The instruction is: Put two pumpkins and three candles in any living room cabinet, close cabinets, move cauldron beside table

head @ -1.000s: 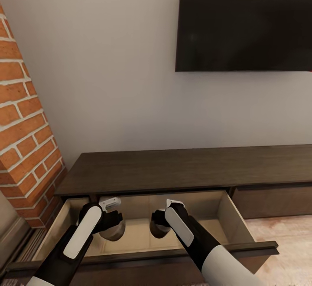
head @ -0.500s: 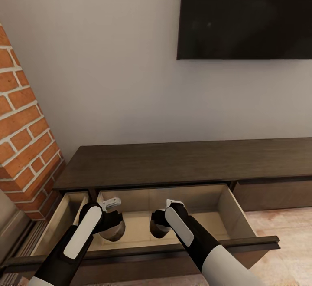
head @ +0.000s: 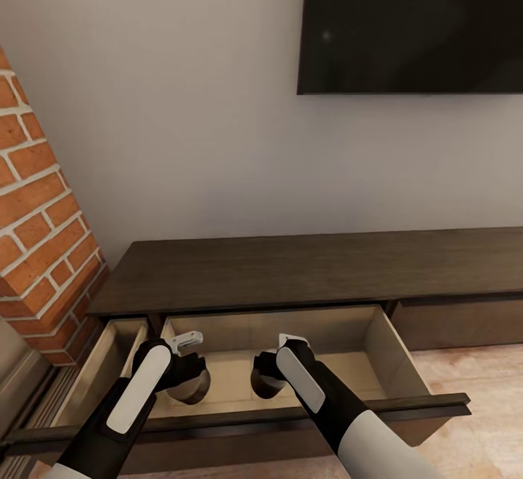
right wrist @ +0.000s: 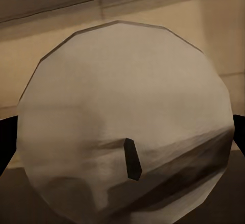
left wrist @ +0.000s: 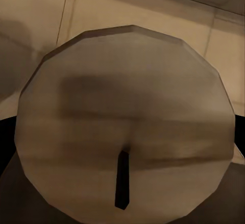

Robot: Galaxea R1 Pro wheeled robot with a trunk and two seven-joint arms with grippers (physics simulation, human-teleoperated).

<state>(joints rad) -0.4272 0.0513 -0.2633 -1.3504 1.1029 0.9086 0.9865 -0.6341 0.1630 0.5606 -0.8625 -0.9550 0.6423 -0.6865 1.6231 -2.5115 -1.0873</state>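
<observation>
The long dark-brown cabinet [head: 312,268] stands against the wall with its middle drawer [head: 381,352] pulled out, showing a pale wood inside. Over that drawer my left gripper [head: 186,386] is shut on a stubby grey-brown candle [head: 190,392]. My right gripper [head: 266,383] is shut on a second candle [head: 263,389], a little apart from the first. In the left wrist view the candle's round top [left wrist: 127,112] with a dark wick sits between black fingertips [left wrist: 6,147]. The right wrist view shows the other candle's top [right wrist: 127,106] likewise, above the drawer floor. Pumpkins and cauldron are out of view.
A narrower drawer [head: 98,373] at the cabinet's left end also stands open. A red brick column [head: 36,232] rises at the left and a black TV [head: 410,21] hangs on the wall. A closed drawer front [head: 457,323] and pale floor [head: 483,392] lie to the right.
The whole head view has shifted, so cabinet and TV sit higher in the picture. Both grippers still hold their candles over the open drawer, hardly moved.
</observation>
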